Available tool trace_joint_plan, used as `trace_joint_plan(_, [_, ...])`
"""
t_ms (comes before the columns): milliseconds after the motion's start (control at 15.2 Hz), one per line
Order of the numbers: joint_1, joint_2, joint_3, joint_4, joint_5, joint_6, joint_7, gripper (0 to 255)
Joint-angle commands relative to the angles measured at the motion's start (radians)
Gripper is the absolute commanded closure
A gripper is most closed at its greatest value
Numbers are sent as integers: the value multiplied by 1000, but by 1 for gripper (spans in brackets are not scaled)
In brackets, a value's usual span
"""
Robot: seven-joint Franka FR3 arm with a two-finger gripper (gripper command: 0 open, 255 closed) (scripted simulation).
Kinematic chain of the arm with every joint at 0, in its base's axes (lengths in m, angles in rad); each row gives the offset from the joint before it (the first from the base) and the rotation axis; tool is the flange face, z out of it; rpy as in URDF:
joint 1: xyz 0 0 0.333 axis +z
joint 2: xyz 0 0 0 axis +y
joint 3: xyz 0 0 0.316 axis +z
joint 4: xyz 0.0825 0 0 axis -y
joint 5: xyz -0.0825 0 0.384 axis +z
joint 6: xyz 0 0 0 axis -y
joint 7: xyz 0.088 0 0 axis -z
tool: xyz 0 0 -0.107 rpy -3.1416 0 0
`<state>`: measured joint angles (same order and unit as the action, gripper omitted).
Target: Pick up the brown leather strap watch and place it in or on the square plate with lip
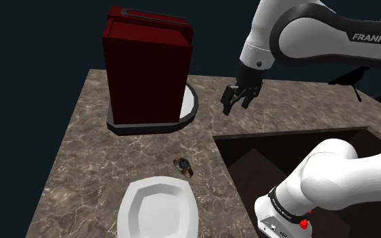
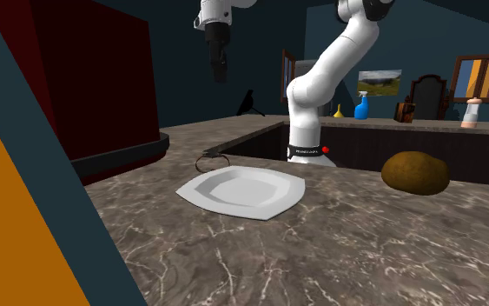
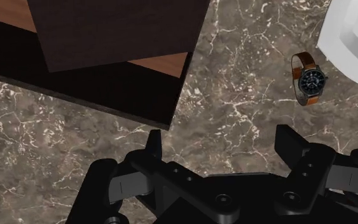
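A watch [image 1: 183, 166] with a brown strap and dark dial lies on the marble counter, just beyond a corner of the white square plate [image 1: 158, 209]. In the second exterior view the watch [image 2: 211, 160] sits behind the plate [image 2: 242, 189]. My gripper [image 1: 235, 103] hangs open high above the counter, well away from both, near the sunken basin's far corner. In the wrist view the fingers [image 3: 153, 143] stand wide apart around bare marble, the gripper [image 3: 222, 146] holding nothing. The watch [image 3: 309, 79] lies off to one side beside the plate's rim [image 3: 355, 38].
A tall dark red box [image 1: 148, 64] stands on a grey tray [image 1: 190, 108] at the counter's back. A dark sunken basin [image 1: 297, 155] opens beside the arm's base. A brown lump [image 2: 416, 172] rests on the counter near the plate. Bottles and frames line a far shelf.
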<state>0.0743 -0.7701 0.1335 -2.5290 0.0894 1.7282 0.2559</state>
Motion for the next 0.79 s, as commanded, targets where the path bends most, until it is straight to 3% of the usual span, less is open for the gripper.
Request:
trace_joint_plan(0, [16, 14, 44, -31, 28, 48, 49, 0])
trace_joint_plan(726, [69, 260, 290, -85, 131, 355, 311, 0])
